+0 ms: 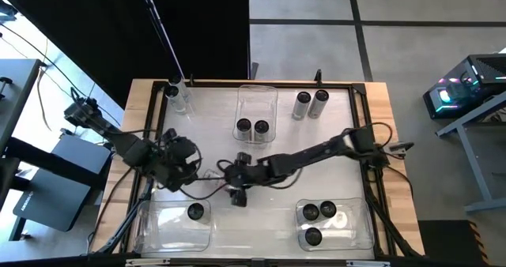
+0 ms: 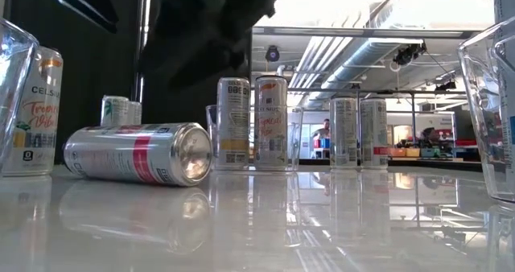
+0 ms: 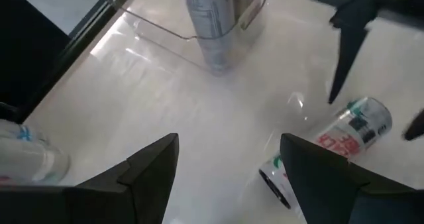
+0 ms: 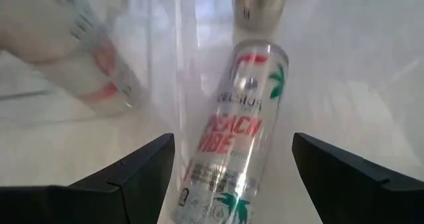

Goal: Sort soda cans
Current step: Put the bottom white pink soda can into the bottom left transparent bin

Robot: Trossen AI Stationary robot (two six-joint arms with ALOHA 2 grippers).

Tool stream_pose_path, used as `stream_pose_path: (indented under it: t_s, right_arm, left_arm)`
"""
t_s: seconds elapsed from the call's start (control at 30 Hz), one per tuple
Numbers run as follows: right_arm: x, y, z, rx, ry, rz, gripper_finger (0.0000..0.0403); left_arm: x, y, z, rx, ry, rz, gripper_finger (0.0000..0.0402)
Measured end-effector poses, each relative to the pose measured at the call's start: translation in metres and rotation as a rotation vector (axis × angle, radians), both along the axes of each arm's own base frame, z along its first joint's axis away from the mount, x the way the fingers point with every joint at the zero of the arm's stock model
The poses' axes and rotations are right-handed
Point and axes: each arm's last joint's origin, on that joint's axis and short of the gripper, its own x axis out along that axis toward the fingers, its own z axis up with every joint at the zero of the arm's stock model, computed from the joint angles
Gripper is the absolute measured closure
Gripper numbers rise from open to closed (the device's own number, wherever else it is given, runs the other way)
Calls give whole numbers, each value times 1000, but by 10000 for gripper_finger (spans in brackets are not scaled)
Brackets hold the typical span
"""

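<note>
- Right wrist view: right gripper (image 4: 228, 177), fingers spread, hovers over fallen can (image 4: 232, 144); pick-up step, judged.
- Next: lower, close squarely.
- Left gripper (image 3: 228, 177): spread, empty, nine o'clock.

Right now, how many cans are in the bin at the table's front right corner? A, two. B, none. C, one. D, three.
D: the high view shows three dark can tops inside the front right bin, while the front left bin holds only one.
</note>
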Motion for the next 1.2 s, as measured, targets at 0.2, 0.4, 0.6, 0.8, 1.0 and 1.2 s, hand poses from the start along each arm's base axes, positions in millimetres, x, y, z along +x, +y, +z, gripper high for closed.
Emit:
stream_pose_path:
  t_s: [0.2, 0.4, 0.6, 0.8, 1.0, 1.2]
  right_arm:
    - [27, 8, -18, 19, 59, -46, 100]
    - [31, 5, -45, -47, 145, -110, 100]
    - [26, -3, -59, -80, 241, -128, 108]
    - [19, -16, -76, -54, 286, -104, 165]
    - [4, -22, -79, -41, 249, -101, 165]
    - [-36, -32, -67, -60, 88, -133, 165]
  left_arm:
    - [-10, -8, -13, 4, 3, -26, 145]
    - [-13, -11, -23, 20, 7, -44, 145]
    - [-12, -11, -23, 45, -20, -36, 145]
    - [-13, -12, -23, 51, -21, -45, 145]
    - [-17, -19, -23, 53, -21, -88, 145]
    - [-24, -27, -20, 119, -113, -101, 145]
